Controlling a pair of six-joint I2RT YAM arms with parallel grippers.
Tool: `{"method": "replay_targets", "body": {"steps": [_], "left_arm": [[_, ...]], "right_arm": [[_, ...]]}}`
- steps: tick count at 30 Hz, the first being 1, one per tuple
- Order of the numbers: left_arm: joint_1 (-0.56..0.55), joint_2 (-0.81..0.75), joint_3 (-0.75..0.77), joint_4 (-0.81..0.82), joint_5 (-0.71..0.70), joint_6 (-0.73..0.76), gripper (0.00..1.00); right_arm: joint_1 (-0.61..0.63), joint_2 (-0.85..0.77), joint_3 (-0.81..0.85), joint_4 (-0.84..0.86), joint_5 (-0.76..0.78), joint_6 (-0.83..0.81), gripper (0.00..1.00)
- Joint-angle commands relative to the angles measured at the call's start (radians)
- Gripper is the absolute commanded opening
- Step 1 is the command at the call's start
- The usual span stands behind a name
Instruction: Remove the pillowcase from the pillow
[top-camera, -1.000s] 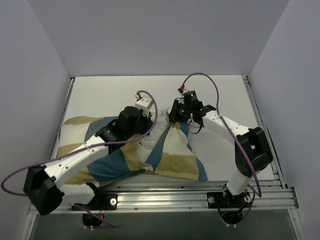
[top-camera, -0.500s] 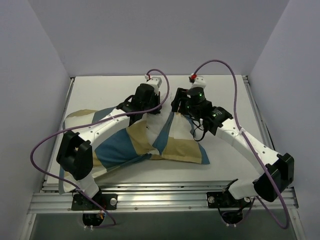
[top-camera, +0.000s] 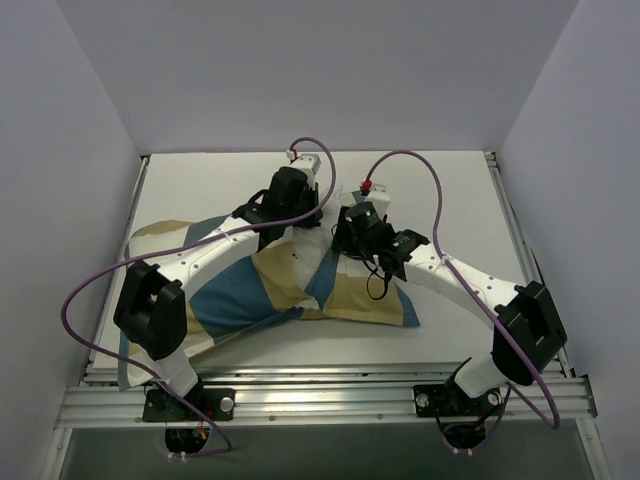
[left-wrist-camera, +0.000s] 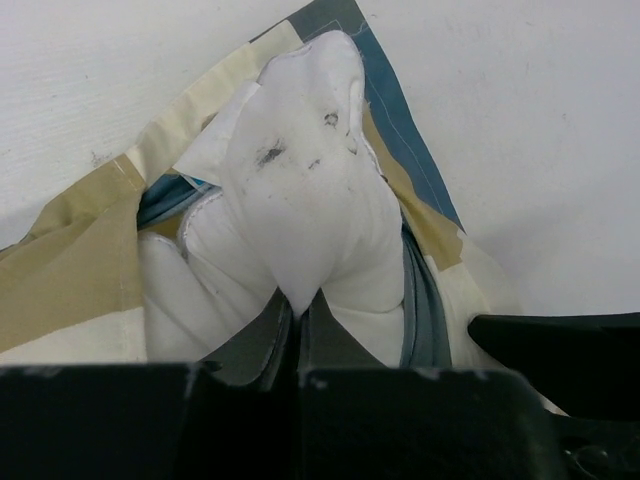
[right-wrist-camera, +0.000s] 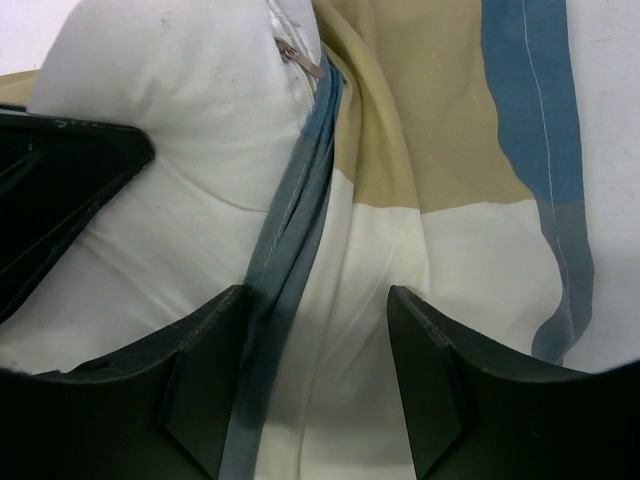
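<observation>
Overhead view: a white tabletop (top-camera: 470, 200) is lying inside a three-sided enclosure. A plain pale grey back wall (top-camera: 320, 70) is rising behind its far edge, while a left wall (top-camera: 50, 200) and a right wall (top-camera: 590, 180) of the same colour are closing in on either side. A slotted aluminium rail (top-camera: 330, 400) is running across the near edge, and a narrower metal side rail (top-camera: 510, 215) is bordering the right edge. A dark strip (top-camera: 330, 455) is showing below the near rail. Wrist views: the same matte white tabletop is appearing as background (left-wrist-camera: 520, 120) (right-wrist-camera: 615, 150).
</observation>
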Motion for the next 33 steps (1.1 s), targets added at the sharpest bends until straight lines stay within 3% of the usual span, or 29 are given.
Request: {"method": "replay_targets", "body": {"steps": [1, 4, 5, 11, 18, 25, 27, 28, 31, 33], "left_arm": [[0.021, -0.029, 0.027, 0.023, -0.009, -0.023, 0.02], [0.037, -0.037, 0.016, 0.019, -0.015, -0.023, 0.02], [0.043, -0.042, 0.016, 0.014, -0.017, -0.024, 0.02], [0.144, -0.077, 0.008, -0.027, -0.020, -0.035, 0.02], [0.285, -0.115, -0.002, -0.084, -0.004, -0.085, 0.02], [0.357, -0.175, -0.054, -0.093, 0.009, -0.098, 0.02], [0.356, -0.201, -0.086, -0.044, 0.054, -0.060, 0.02], [0.350, -0.212, -0.100, -0.018, 0.156, -0.043, 0.02], [0.293, -0.246, -0.122, 0.031, 0.264, 0.074, 0.20], [0.244, -0.267, -0.116, 0.024, 0.267, 0.191, 0.42]], "right_arm": [[-0.008, 0.030, -0.033, 0.031, 0.058, 0.020, 0.53], [-0.027, 0.047, -0.064, 0.032, 0.066, 0.016, 0.45], [-0.037, 0.051, -0.068, 0.028, 0.069, 0.013, 0.34], [-0.179, 0.030, -0.116, -0.017, 0.092, -0.027, 0.00], [-0.354, 0.001, -0.156, -0.026, 0.048, -0.063, 0.00], [-0.419, 0.021, -0.173, 0.046, -0.081, -0.072, 0.00], [-0.419, 0.025, -0.177, 0.087, -0.135, -0.089, 0.00], [-0.417, 0.028, -0.176, 0.132, -0.190, -0.098, 0.00], [-0.413, 0.036, -0.170, 0.202, -0.308, -0.133, 0.00], [-0.405, 0.039, -0.159, 0.223, -0.337, -0.155, 0.00]]}}
